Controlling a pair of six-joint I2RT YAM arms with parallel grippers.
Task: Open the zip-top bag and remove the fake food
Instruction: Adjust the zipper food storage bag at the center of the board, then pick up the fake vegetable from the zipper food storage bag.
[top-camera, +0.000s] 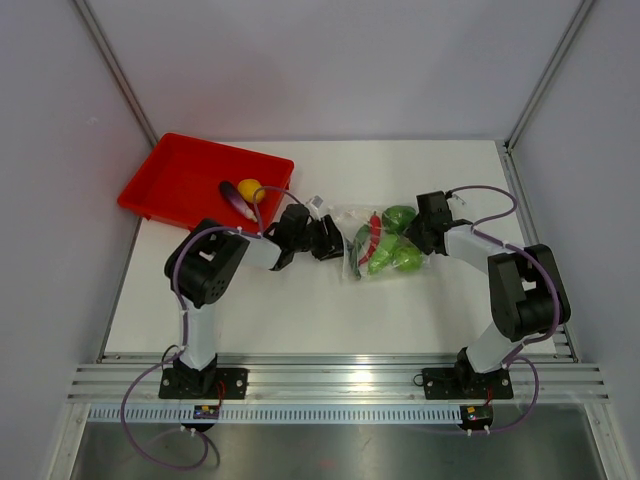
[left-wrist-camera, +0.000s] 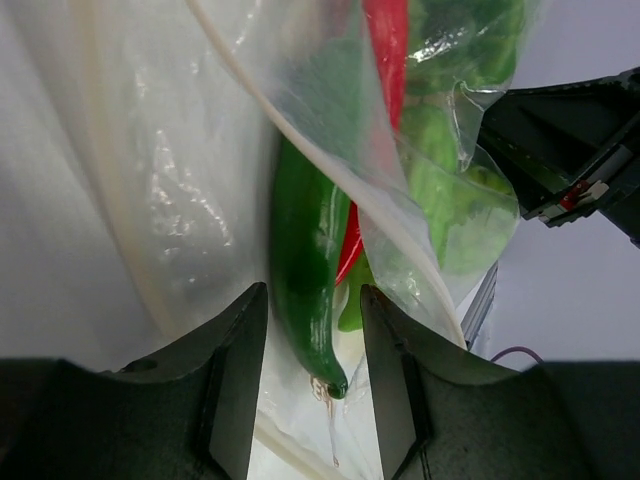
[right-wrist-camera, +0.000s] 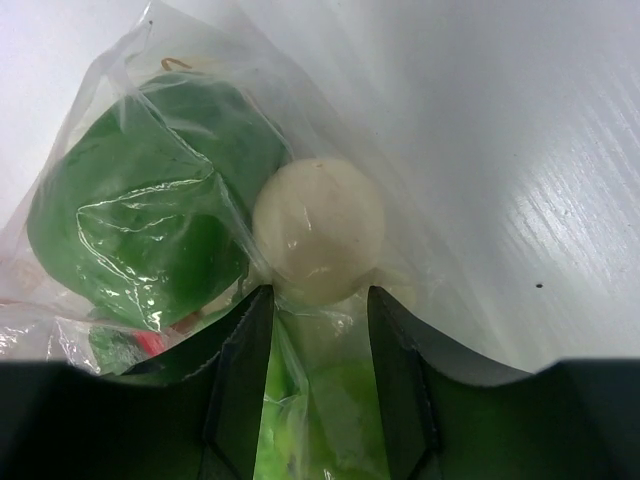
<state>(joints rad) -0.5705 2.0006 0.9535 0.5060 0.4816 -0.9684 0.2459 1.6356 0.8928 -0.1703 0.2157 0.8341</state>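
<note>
A white table (top-camera: 300, 300) carries a red tray (top-camera: 170, 190) at its far left corner, and a round yellow toy fruit (top-camera: 250, 189) and a long purple eggplant (top-camera: 236, 201) lie touching at the tray's right end. Near the table's middle lies the zip-top bag (top-camera: 349, 218), clear and crinkled, holding green pieces (top-camera: 399, 217) and a red chili (top-camera: 374, 233). The left gripper (top-camera: 327, 240) meets the bag's left edge and the right gripper (top-camera: 422, 236) its right edge (how far either pair of fingers is closed cannot be made out from above), both arms bent low over the table
</note>
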